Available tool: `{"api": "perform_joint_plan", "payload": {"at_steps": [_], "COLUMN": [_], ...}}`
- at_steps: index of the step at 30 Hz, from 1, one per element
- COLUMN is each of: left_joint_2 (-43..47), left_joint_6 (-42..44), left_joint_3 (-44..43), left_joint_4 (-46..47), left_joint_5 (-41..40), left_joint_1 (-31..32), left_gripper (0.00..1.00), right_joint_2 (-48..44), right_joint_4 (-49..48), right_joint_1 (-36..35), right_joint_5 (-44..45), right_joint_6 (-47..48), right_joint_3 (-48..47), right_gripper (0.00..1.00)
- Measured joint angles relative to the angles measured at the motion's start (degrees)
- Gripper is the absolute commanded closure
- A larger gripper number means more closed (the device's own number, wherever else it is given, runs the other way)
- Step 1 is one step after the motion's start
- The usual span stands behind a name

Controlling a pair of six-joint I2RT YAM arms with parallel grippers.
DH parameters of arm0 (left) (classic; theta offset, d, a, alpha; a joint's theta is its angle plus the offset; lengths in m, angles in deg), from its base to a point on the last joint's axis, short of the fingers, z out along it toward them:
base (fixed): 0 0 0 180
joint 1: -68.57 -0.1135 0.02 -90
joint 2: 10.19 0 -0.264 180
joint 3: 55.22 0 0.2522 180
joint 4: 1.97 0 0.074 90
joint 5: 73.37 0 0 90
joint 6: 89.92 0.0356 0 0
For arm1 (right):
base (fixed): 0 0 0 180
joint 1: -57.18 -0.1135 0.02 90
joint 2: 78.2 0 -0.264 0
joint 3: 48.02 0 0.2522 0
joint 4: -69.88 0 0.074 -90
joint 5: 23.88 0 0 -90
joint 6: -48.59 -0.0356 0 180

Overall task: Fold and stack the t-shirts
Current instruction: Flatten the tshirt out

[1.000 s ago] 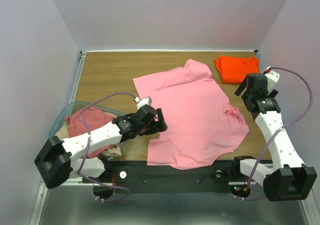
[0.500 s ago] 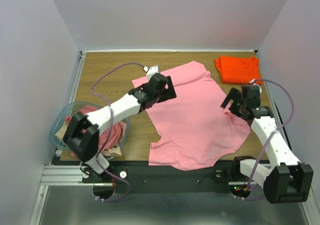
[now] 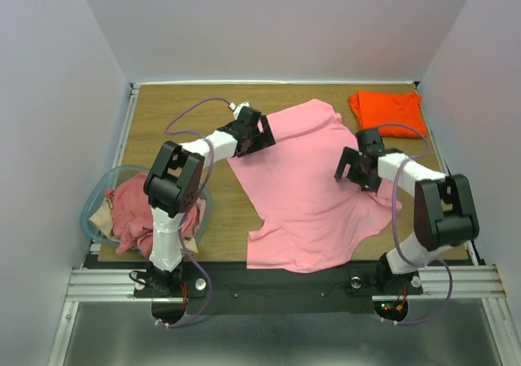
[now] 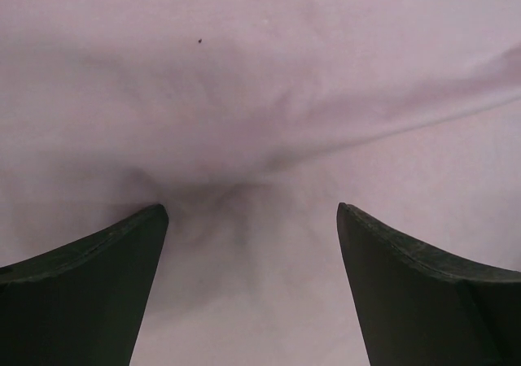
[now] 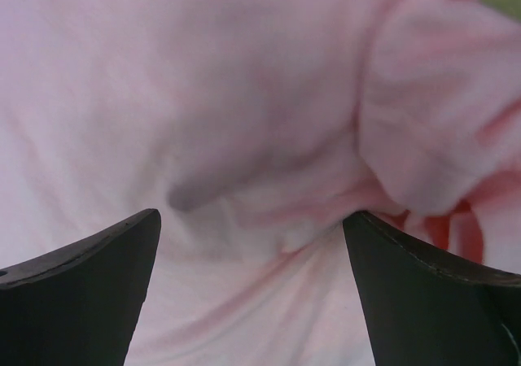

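- Pink shirt (image 3: 313, 191) lies mid-table; orange shirt (image 3: 387, 111) at far right corner.
- Left gripper (image 4: 252, 220), spread, over pink shirt's left edge.
- Right gripper (image 5: 252, 220), spread, over its right edge.

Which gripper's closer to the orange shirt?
Right. The right gripper is over the pink shirt's right side, just near-left of the orange shirt; the left gripper is over the pink shirt's left edge, much farther left.
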Motion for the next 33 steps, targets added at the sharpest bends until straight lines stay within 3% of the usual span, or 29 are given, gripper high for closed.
{"api": "perform_joint_plan", "payload": {"at_steps": [9,14,18,24,28,33], "left_joint_2": [15.63,23.93,24.74,24.85,26.97,32.59], "left_joint_6": [-5.9,-12.74,-16.35,-18.51,-19.34,-20.55], "left_joint_3": [24.3,34.62,35.6,34.12,33.86,33.86], "left_joint_4": [9.92,11.58,12.04,8.83,2.69,-6.43], "left_joint_5": [0.17,-2.12,-1.88,-1.4,-3.21,-7.85], "left_joint_1": [0.35,5.27,10.91,13.29,13.84,14.1], "left_gripper": [0.02,0.02,0.02,0.02,0.02,0.02], "right_joint_2": [23.47,32.94,40.7,50.36,50.69,42.66], "right_joint_4": [-4.66,-6.75,-7.13,-7.19,-6.49,-3.69], "right_joint_1": [-3.08,-4.68,-5.33,-5.62,-5.62,-5.62], "right_joint_5": [2.32,-0.39,-3.45,-5.09,-5.95,-5.4], "right_joint_6": [6.6,11.19,15.15,21.07,22.88,23.04], "right_joint_3": [-26.73,-39.63,-51.12,-65.83,-66.69,-57.77], "right_gripper": [0.0,0.0,0.0,0.0,0.0,0.0]}}
